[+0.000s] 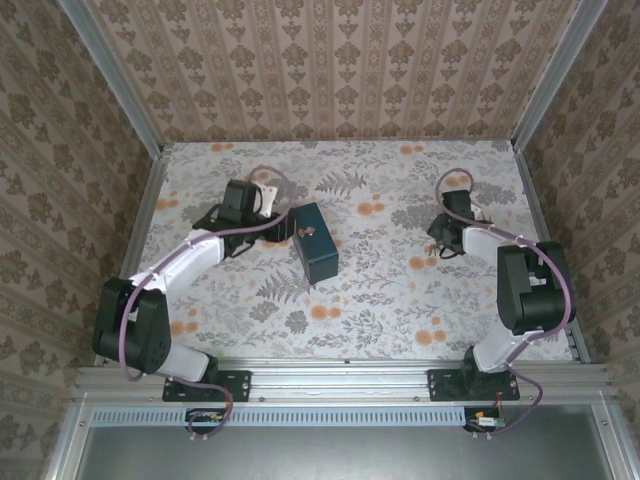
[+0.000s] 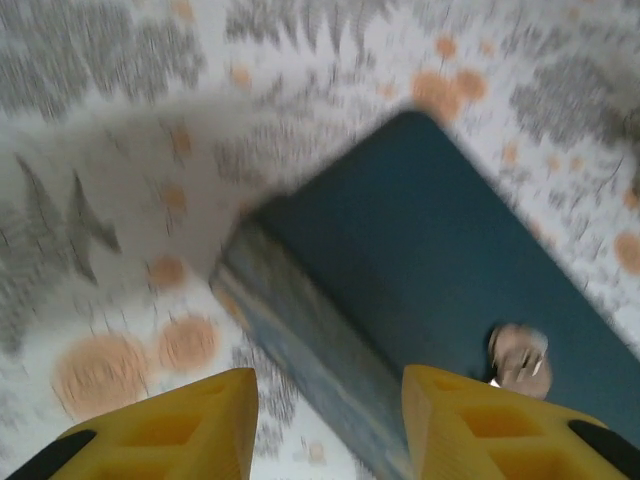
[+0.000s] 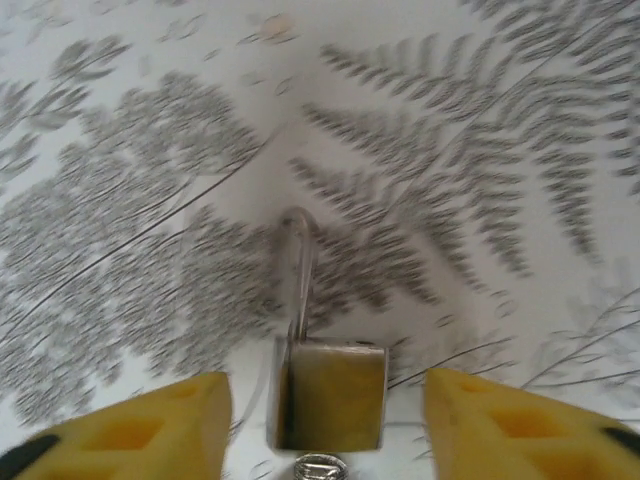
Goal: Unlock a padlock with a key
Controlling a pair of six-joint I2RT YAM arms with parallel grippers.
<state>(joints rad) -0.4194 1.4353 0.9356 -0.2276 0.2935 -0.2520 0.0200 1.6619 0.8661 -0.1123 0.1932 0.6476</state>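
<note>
The padlock (image 3: pixel 330 395), a small silver block with a thin shackle (image 3: pixel 300 270) pointing away, lies on the floral table. It sits between the yellow fingers of my right gripper (image 3: pixel 325 435), which is open with a gap on each side. In the top view that gripper (image 1: pixel 438 240) is at the right of the table. A small metal piece, apparently the key (image 2: pixel 519 358), rests on the lid of the dark-blue box (image 2: pixel 420 250); it is blurred. My left gripper (image 2: pixel 330 430) is open over the box's near edge, touching nothing. From above the gripper (image 1: pixel 286 228) is beside the box (image 1: pixel 318 250).
The box stands near the table's middle, slightly left. The floral-print table top (image 1: pixel 380 290) is ringed by patterned walls and aluminium posts (image 1: pixel 540 90). A metal rail (image 1: pixel 340 375) runs along the near edge by the arm bases.
</note>
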